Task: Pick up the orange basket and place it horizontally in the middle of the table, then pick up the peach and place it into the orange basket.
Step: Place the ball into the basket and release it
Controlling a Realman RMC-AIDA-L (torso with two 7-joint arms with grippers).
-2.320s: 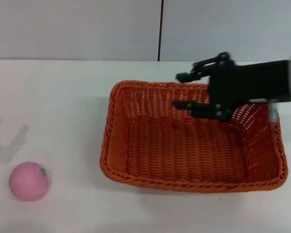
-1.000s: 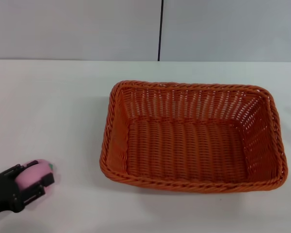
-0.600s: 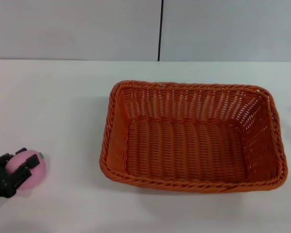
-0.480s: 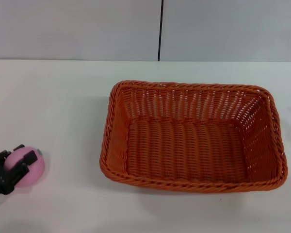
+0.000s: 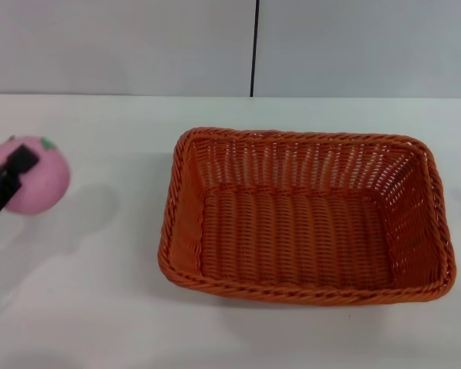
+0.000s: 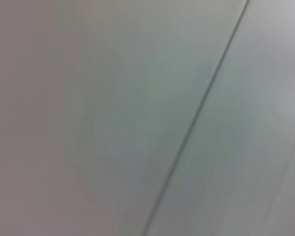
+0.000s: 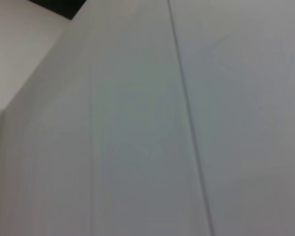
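The orange basket (image 5: 303, 215) lies lengthwise across the white table (image 5: 115, 307), right of centre in the head view, and holds nothing. At the far left edge the pink peach (image 5: 32, 177) hangs in the air, well above the tabletop, its green leaf mark on top. My left gripper (image 5: 8, 184) is shut on the peach, with one black finger crossing its near side. The peach's shadow falls on the table below it. My right gripper does not show in any view. Both wrist views show mostly plain grey wall panels, the right one also a black patch at its top left.
A grey wall with a dark vertical seam (image 5: 254, 46) rises behind the table's far edge. Bare white tabletop lies between the peach and the basket's left rim (image 5: 171, 207).
My right gripper left the basket and went out of view. My left gripper closed on the peach at the lower left and has lifted it upward off the table.
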